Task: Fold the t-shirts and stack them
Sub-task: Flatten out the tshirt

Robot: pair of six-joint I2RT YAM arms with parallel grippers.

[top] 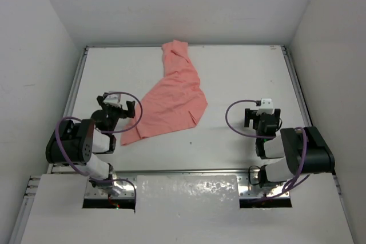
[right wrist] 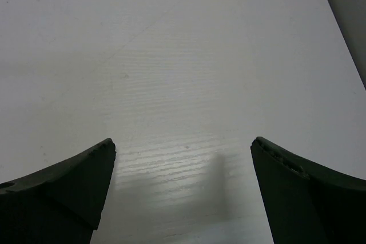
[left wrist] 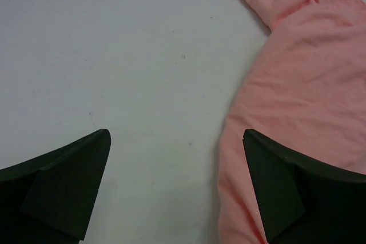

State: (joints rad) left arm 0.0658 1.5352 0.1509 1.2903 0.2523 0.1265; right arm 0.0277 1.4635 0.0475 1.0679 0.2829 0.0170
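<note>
Jaws apart and empty, the left gripper [left wrist: 177, 190] and right gripper [right wrist: 183, 192] flank the crumpled t-shirt [top: 171, 104] trailing from the tabletop's [top: 240, 72] far edge, best spread flat before folding.

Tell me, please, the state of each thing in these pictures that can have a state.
t-shirt: not folded, lying loose and wrinkled, far end bunched, nothing holding it.
left jaws: wide open, empty, next to the t-shirt's edge.
right jaws: wide open, empty, over bare table, away from the t-shirt.
</note>
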